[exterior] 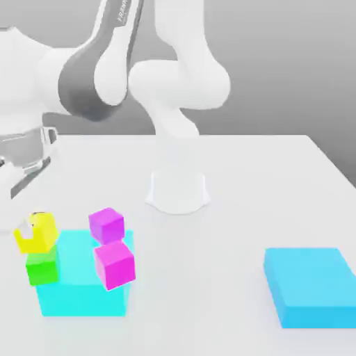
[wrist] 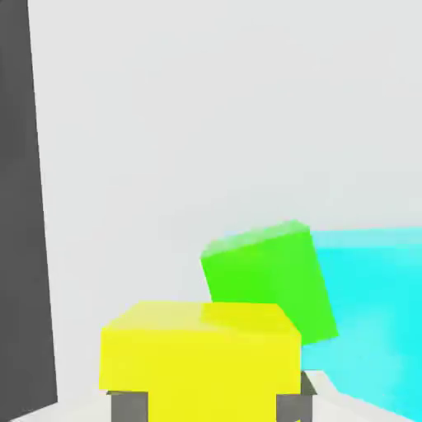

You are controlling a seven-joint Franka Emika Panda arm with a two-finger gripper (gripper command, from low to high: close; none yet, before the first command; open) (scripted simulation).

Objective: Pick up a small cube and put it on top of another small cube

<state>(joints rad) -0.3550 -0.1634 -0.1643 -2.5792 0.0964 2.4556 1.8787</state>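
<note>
My gripper (exterior: 33, 224) is shut on the small yellow cube (exterior: 36, 233), which sits slightly tilted directly above the small green cube (exterior: 42, 268) at the exterior view's left. Whether the two cubes touch, I cannot tell. In the hand view the yellow cube (wrist: 198, 354) is clamped between my grey fingers (wrist: 128, 405), with the gripper (wrist: 213, 405) around its lower part. The green cube (wrist: 268, 280) lies just beyond it, against the cyan block (wrist: 371, 313).
A big cyan block (exterior: 76, 288) stands right beside the green cube. One magenta cube (exterior: 106, 224) rests on it, and another (exterior: 115, 264) sits on top at its front edge. A second cyan block (exterior: 309, 286) lies at the exterior view's right. The arm's white base (exterior: 177, 189) stands mid-table.
</note>
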